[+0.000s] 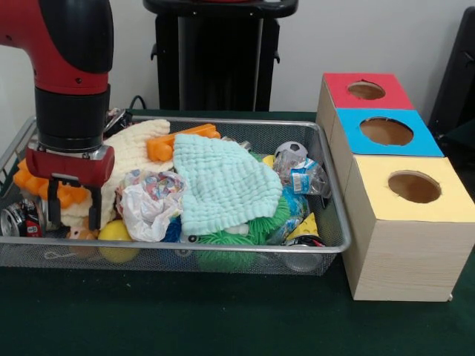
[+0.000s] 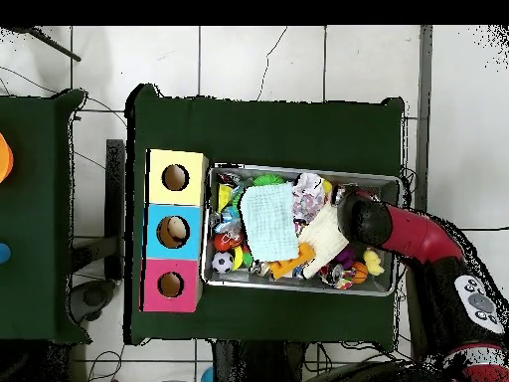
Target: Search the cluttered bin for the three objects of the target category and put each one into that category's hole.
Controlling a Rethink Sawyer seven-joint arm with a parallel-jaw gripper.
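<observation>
Arm comes in from top left of the front view: red elbow housing, then a black wrist section pointing straight down, red collar below it. Pincer [image 1: 74, 206] hangs vertical at the left end, two black fingers [image 1: 53, 202] parted with a clear gap between them, nothing clamped. Overhead: red forearm reaches in from lower right, wrist end [image 2: 360, 217] black, pincer hidden beneath it.

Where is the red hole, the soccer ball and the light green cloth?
red hole [image 1: 366, 90], front view, on the round cut-out's dark inside.
soccer ball [image 1: 291, 152], front view, on its white top.
light green cloth [image 1: 225, 182], front view, on the middle of its bumpy surface.
</observation>
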